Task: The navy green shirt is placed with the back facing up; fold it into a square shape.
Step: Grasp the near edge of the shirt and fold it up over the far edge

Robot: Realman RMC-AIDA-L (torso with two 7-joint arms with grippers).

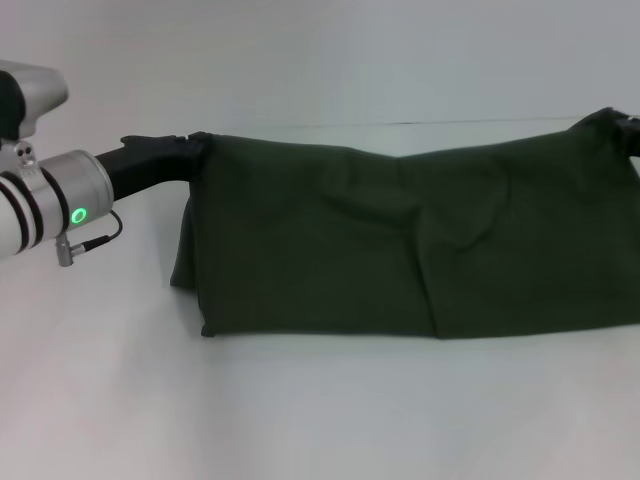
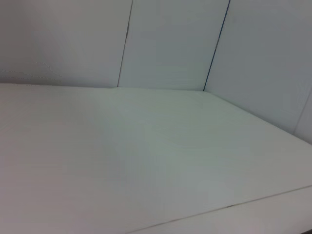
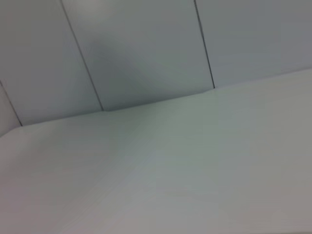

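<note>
The navy green shirt (image 1: 400, 245) hangs like a wide curtain across the head view, and its lower fold rests on the white table (image 1: 320, 420). My left gripper (image 1: 192, 150) is shut on the shirt's upper left corner and holds it above the table. At the right edge of the view my right gripper (image 1: 630, 128) pinches the upper right corner; only a sliver of it shows. The top edge sags slightly between the two grips. Neither wrist view shows the shirt or any fingers.
The left arm's silver wrist (image 1: 60, 205), with a green light and a short cable, reaches in from the left. Both wrist views show only the white tabletop (image 2: 146, 165) and the grey wall panels (image 3: 146, 48) behind it.
</note>
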